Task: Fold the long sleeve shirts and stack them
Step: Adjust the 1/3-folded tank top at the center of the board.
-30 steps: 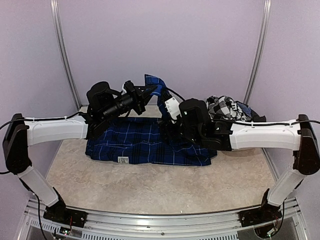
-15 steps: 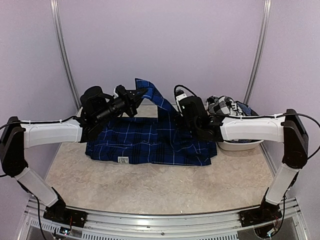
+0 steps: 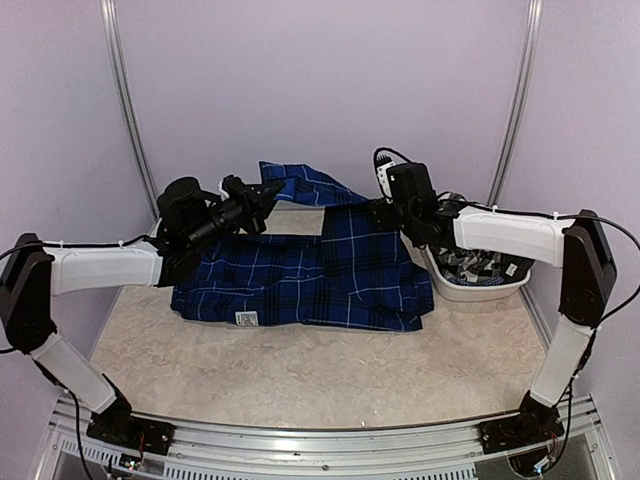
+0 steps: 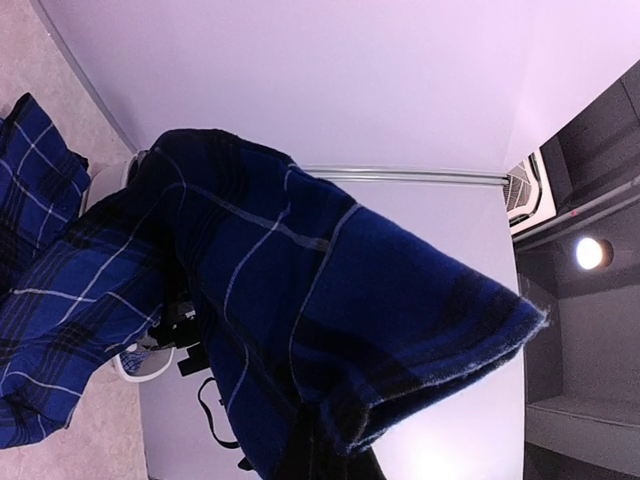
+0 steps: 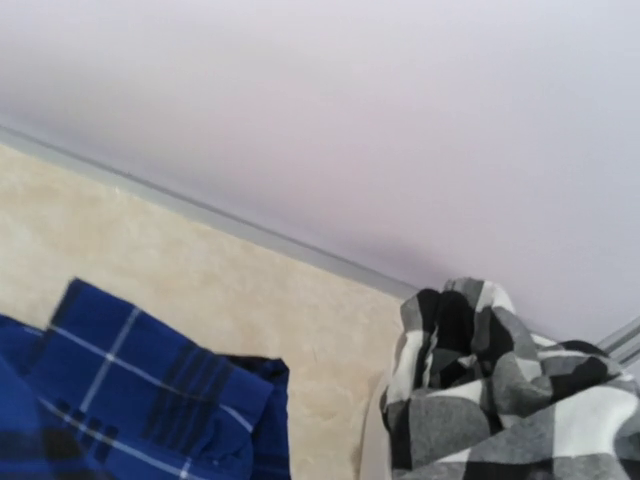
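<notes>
White-shelled left arm [image 3: 100, 268] and right arm [image 3: 505, 235], black joints and bases (thin black cables alongside).

The plaid shirt [image 3: 290, 285] is royal blue with dark bands and thin white lines, the checked shirt [image 5: 500, 390] black and white, the basket [image 3: 470, 294] white, and the surface [image 3: 300, 370] mottled beige.
</notes>
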